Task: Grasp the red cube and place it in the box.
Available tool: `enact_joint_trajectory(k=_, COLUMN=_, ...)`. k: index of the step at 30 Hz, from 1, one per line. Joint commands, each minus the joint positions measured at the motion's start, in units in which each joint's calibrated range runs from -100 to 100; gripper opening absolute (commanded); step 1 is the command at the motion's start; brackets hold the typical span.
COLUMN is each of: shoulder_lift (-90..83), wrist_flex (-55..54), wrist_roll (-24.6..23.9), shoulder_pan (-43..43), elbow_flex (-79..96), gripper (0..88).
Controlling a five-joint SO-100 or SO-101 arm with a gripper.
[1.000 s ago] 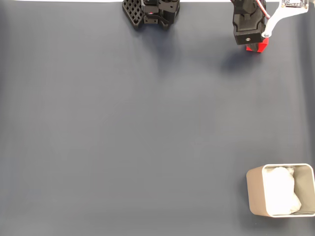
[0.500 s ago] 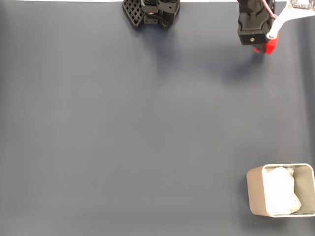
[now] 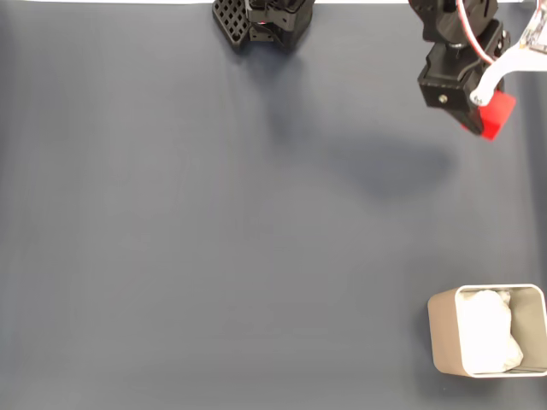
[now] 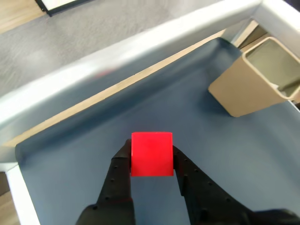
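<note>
The red cube [image 3: 494,115] hangs above the dark mat at the upper right of the fixed view, clamped in my gripper [image 3: 483,115]. In the wrist view the red cube [image 4: 151,153] sits squarely between my two black fingers [image 4: 121,164], with the gripper [image 4: 151,154] shut on it and lifted off the mat. The beige box [image 3: 440,329] with white lining stands at the lower right corner of the fixed view, far below the gripper. From the wrist, the box [image 4: 243,91] appears at the upper right, ahead of the cube.
The arm's black base [image 3: 261,21] sits at the top centre of the dark blue-grey mat [image 3: 214,222]. In the wrist view a pale raised rail [image 4: 140,44] borders the mat's far edge.
The gripper, holding the red cube, has risen and moved right and down in the fixed view, toward the box side. Its shadow on the mat has spread wider.
</note>
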Motion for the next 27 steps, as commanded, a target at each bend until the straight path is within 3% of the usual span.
enact_joint_trajectory(k=1, shoulder_lift=0.6, wrist_flex=0.3, wrist_roll=0.5, shoulder_pan=3.3, elbow_flex=-6.1, gripper=0.4)
enact_joint_trajectory(k=27, shoulder_lift=23.1, wrist_flex=0.5, wrist_roll=-0.4, shoulder_pan=15.0, elbow_flex=-38.9, gripper=0.4)
